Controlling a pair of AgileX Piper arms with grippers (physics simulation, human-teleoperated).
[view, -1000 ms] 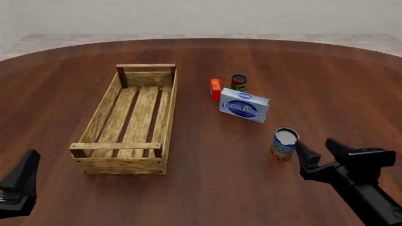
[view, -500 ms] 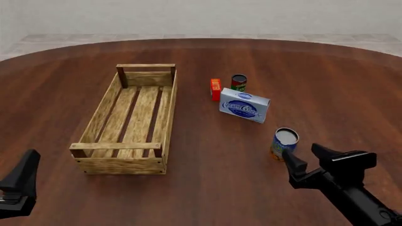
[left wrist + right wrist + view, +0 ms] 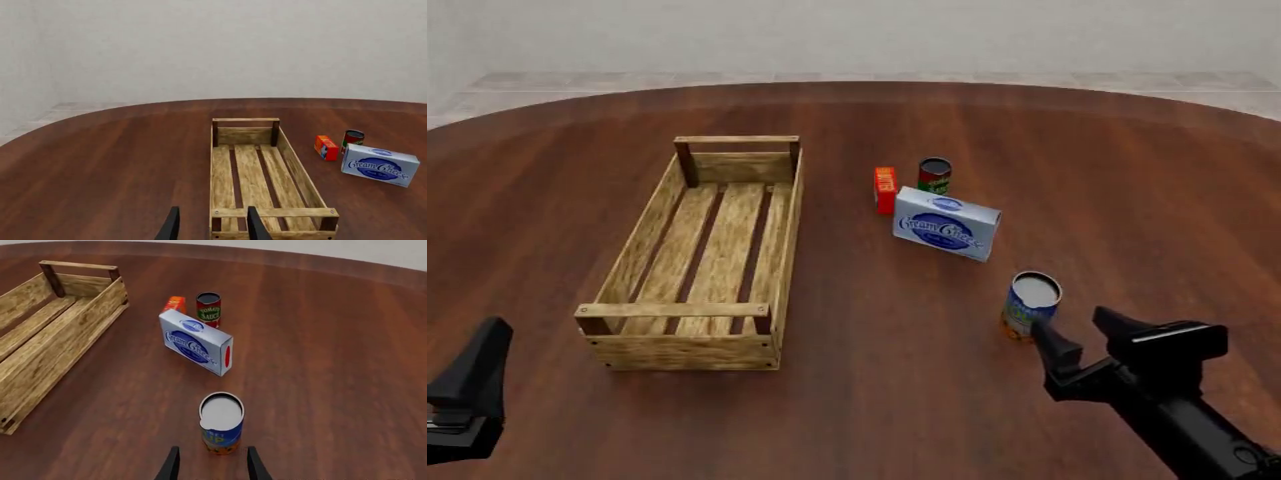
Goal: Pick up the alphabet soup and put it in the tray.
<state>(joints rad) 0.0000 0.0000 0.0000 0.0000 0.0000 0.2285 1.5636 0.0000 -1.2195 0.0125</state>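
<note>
Sim render of a bare test scene, not looking like a real room. Round dark wood table (image 3: 868, 400) is sitting on pale tiled floor (image 3: 534, 82), with a blank white wall (image 3: 220, 45) running behind. Props are reading as kitchen pantry stuff: cream cheese box (image 3: 946, 229), tomato sauce can (image 3: 208, 309), small orange carton (image 3: 885, 188), slatted wooden crate (image 3: 701, 255). Flat lighting and textures are giving away the simulator.

The table (image 3: 988, 400) is finished in smooth, dark, faintly glossy wood. The tray (image 3: 777, 262) is built of pale, rough-grained, matt wood. A plain metallic lid is fitted to the paper-labelled alphabet soup (image 3: 1030, 306). The cream cheese box (image 3: 946, 229) is printed card.
</note>
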